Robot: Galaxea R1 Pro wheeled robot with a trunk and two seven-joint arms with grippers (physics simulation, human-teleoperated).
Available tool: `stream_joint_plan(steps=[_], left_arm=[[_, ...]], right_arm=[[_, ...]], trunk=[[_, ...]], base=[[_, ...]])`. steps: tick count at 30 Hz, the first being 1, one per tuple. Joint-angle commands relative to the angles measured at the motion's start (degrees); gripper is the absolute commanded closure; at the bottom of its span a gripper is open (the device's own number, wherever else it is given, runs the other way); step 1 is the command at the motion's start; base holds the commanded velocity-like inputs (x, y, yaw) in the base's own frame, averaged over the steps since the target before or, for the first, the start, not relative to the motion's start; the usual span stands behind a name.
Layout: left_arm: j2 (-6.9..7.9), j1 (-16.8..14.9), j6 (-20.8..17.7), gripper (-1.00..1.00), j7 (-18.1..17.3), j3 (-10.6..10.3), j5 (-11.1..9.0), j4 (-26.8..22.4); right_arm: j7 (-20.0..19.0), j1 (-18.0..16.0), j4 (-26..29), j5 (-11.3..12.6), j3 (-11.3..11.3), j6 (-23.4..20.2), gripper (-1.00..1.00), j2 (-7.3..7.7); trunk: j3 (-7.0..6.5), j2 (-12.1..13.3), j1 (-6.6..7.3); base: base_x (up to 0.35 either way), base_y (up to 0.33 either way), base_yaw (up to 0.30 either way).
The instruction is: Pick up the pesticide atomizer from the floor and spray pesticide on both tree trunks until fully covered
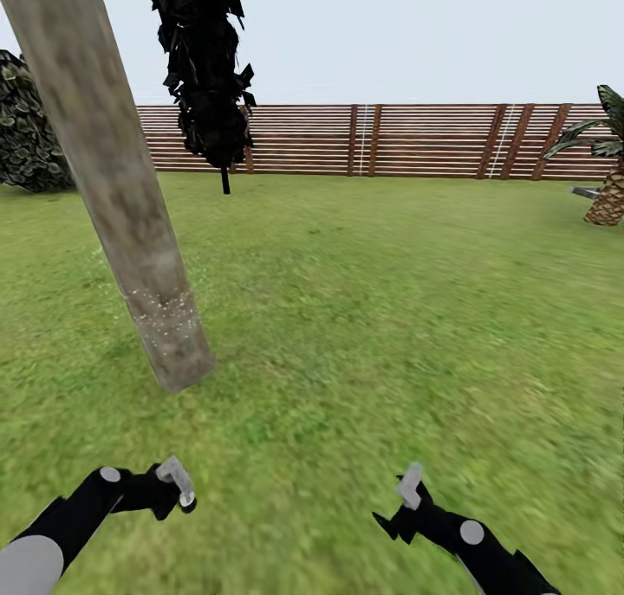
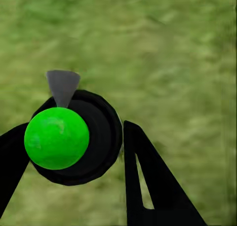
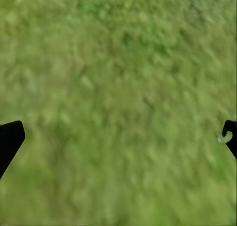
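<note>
The left gripper (image 2: pixel 74 152) is clamped on the black pesticide atomizer with a green ball top and grey nozzle (image 2: pixel 61 137), low above the blurry green grass floor (image 1: pixel 364 318). The right gripper (image 3: pixel 118 137) hangs spread wide, holding nothing. The mottled grey-beige tree trunk (image 1: pixel 113 179) shows only a speckled band low down; spraying from here risks hitting grass and leaving the upper trunk bare

Tree trunk (image 1: pixel 113 179): straight mottled grey-beige post, leaning in the head view, rooted in the lawn (image 1: pixel 390 318) at 10 o'clock; pale speckles near its base. Second tree (image 1: pixel 208 67): jagged black-green foliage, thin dark stem, at 11 o'clock by the fence. Atomizer (image 2: pixel 64 137): black round body, bright green ball, grey cone nozzle, between the left pincer (image 2: pixel 69 167) fingers.
</note>
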State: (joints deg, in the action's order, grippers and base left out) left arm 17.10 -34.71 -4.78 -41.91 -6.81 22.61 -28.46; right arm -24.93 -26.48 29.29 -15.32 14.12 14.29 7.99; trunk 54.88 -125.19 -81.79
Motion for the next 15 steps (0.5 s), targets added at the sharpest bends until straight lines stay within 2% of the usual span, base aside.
stream_joint_plan(steps=[1, 3, 5, 6, 9, 11, 12, 14, 15], left_arm=[[-0.53, -0.20, 0.88, 1.00, -4.50, -2.69, 0.60, -0.39], [-1.41, -0.21, 1.12, 1.00, -6.05, -3.85, 0.98, -0.50], [-1.99, -0.13, 1.29, 1.00, -6.40, -5.20, 1.67, -0.53], [-2.35, -0.11, 1.32, 1.00, -6.38, -5.54, 1.79, -0.54], [-4.44, -0.10, 1.35, 1.00, -6.42, -6.03, 2.03, -0.54], [-5.73, -0.07, 1.35, 1.00, -6.50, -6.20, 2.05, -0.61], [-6.85, -0.13, 1.94, 1.00, -6.53, -7.50, 2.53, -0.62], [-7.99, -0.30, 3.93, 1.00, -6.47, -10.81, 4.32, -0.61], [-9.32, -0.45, 4.51, 1.00, -6.45, -11.99, 5.03, -0.57]], right_arm=[[-5.37, -1.20, 1.10, -0.38, 0.00, -0.29, -1.00, 0.00], [-8.51, -1.76, 1.43, -0.45, -0.05, -0.31, -1.00, 0.06], [-9.70, -1.95, 1.53, -0.50, 0.05, -0.32, -1.00, -0.03], [-10.27, -1.97, 1.52, -0.50, 0.08, -0.32, 1.00, -0.06], [-13.48, -1.99, 1.85, -0.53, 0.22, -0.32, 1.00, -0.60], [-17.09, -1.99, 3.55, -0.57, 0.27, -0.36, 1.00, -0.87], [-19.17, -1.99, 4.98, -0.58, 0.28, -0.39, 1.00, -1.44], [-20.32, -1.99, 6.46, -0.63, 0.30, -0.40, 1.00, -2.32], [-20.59, -1.99, 6.89, -1.02, 0.31, -0.40, 1.00, -2.69]], trunk=[[0.00, 0.00, 0.00], [0.00, 0.00, 0.00], [0.00, 0.00, 0.00], [0.00, 0.00, 0.00], [0.00, 0.00, 0.00], [0.00, 0.00, 0.00], [0.00, 0.00, 0.00], [0.00, 0.00, 0.00], [0.00, 0.00, 0.00]], base=[[-0.005, 0.000, 0.000], [-0.002, 0.000, 0.000], [0.000, 0.000, 0.000], [0.000, 0.000, 0.000], [0.000, 0.000, 0.000], [0.000, 0.000, 0.000], [0.000, 0.000, 0.000], [0.000, 0.000, 0.000], [0.000, 0.000, 0.000]])
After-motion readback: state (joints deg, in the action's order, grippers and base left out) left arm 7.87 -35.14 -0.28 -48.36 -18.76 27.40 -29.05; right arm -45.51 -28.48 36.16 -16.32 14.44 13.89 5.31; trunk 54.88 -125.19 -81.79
